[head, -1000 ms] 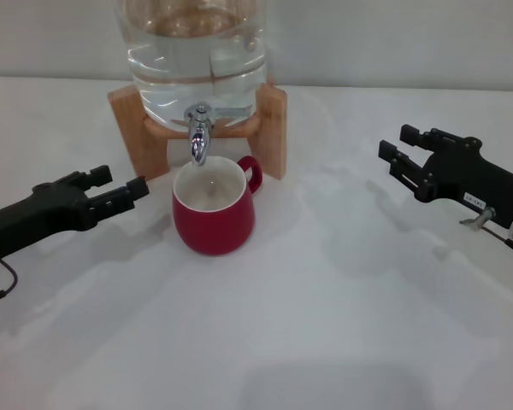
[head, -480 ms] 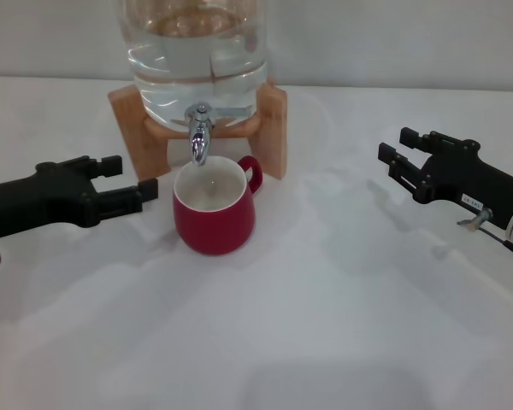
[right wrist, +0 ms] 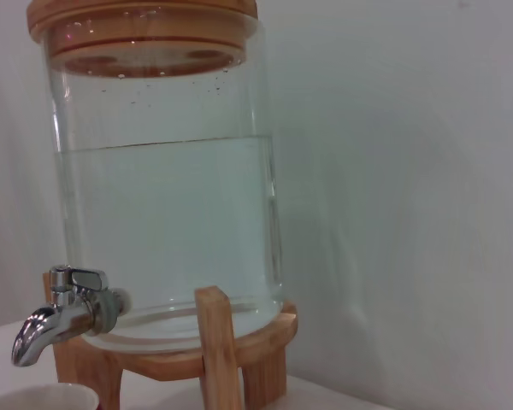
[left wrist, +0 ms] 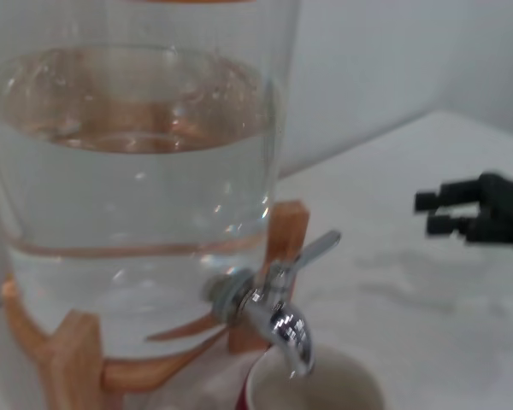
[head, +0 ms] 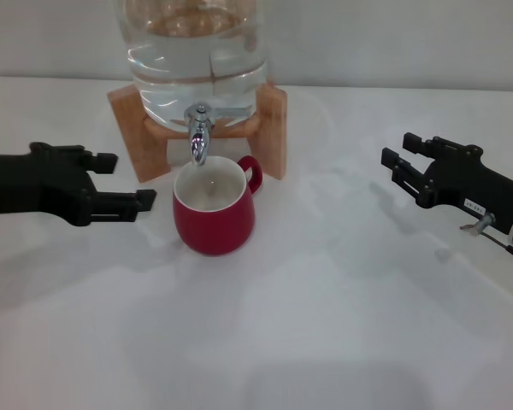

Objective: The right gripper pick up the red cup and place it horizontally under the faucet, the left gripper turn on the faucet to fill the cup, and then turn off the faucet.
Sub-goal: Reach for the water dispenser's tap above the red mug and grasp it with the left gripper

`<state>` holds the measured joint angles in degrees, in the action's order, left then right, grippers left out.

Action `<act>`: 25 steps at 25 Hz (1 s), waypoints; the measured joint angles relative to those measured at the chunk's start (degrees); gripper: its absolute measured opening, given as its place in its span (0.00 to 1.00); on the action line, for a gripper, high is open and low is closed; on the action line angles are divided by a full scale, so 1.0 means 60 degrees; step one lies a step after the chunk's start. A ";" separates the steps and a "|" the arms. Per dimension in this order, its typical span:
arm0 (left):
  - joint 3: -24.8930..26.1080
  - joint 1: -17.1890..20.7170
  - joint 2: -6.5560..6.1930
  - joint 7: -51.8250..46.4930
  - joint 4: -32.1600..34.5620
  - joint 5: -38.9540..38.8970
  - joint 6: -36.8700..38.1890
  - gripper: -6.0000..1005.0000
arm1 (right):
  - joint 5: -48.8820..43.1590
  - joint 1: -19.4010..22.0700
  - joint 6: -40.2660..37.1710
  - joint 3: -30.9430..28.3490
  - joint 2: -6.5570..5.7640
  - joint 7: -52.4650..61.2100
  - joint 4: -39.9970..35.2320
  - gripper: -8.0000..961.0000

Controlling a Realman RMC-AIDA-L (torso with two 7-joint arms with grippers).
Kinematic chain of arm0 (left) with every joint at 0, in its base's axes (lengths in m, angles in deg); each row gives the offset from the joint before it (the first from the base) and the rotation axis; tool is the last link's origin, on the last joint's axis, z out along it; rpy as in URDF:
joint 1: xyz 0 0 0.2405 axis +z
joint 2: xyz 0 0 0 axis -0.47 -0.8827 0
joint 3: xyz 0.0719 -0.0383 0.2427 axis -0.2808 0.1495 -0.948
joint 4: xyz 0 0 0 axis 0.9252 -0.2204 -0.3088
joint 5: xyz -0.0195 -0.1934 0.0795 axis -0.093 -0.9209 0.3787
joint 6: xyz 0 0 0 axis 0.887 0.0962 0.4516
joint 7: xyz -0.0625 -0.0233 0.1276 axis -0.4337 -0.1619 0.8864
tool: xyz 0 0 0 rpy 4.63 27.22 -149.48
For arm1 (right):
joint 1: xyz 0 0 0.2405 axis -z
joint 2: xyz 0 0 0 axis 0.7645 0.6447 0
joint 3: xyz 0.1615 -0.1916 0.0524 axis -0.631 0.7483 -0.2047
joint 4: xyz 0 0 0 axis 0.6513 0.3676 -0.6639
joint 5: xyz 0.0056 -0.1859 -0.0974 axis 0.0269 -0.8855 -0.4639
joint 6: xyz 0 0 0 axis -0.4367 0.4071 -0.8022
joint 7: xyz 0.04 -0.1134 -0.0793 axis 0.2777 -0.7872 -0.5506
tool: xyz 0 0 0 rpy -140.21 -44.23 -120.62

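The red cup (head: 214, 215) stands upright on the white table, its mouth right under the spout of the chrome faucet (head: 199, 137). No water stream shows. My left gripper (head: 130, 179) is open and empty, low over the table, a short gap to the cup's left. My right gripper (head: 398, 148) is open and empty, well off to the cup's right. The left wrist view shows the faucet (left wrist: 274, 314) with its lever (left wrist: 315, 250), the cup's rim (left wrist: 312, 389) below it, and the right gripper (left wrist: 449, 213) farther off. The right wrist view shows the faucet (right wrist: 60, 314) from the side.
The glass water jar (head: 197, 60) sits on a wooden stand (head: 274, 128) at the back of the table (head: 325, 325). A pale wall runs behind it. A thin cable hangs by the right arm (head: 483, 224).
My left gripper has risen and swung toward the cup and jar, its fingers now level. My right gripper has hardly moved. The cup has not moved.
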<state>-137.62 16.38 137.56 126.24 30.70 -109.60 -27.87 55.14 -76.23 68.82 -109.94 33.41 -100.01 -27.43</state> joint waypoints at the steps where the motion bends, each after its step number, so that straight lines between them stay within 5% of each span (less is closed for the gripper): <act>1: -0.0002 -0.0071 -0.0001 -0.0198 0.0272 0.0309 -0.0144 0.81 | 0.0000 -0.0001 -0.0003 0.0000 0.0001 0.0002 -0.0005 0.41; 7: 0.0112 -0.0746 -0.0027 -0.0928 0.1129 0.1571 -0.0991 0.81 | 0.0000 0.0011 -0.0002 -0.0001 0.0004 0.0023 -0.0014 0.41; 19: 0.0338 -0.2602 -0.0463 -0.1212 0.1260 0.2707 -0.1935 0.81 | 0.0000 0.0004 0.0021 -0.0001 0.0005 0.0079 -0.0013 0.41; 25: 0.0168 -0.3272 -0.0435 -0.1140 0.1289 0.3230 -0.2226 0.81 | 0.0000 -0.0069 0.0017 -0.0001 0.0052 0.0077 -0.0012 0.41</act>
<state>-136.61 -3.25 134.95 119.40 38.44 -90.22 -41.22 55.13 -76.64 68.92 -109.94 33.72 -99.55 -27.51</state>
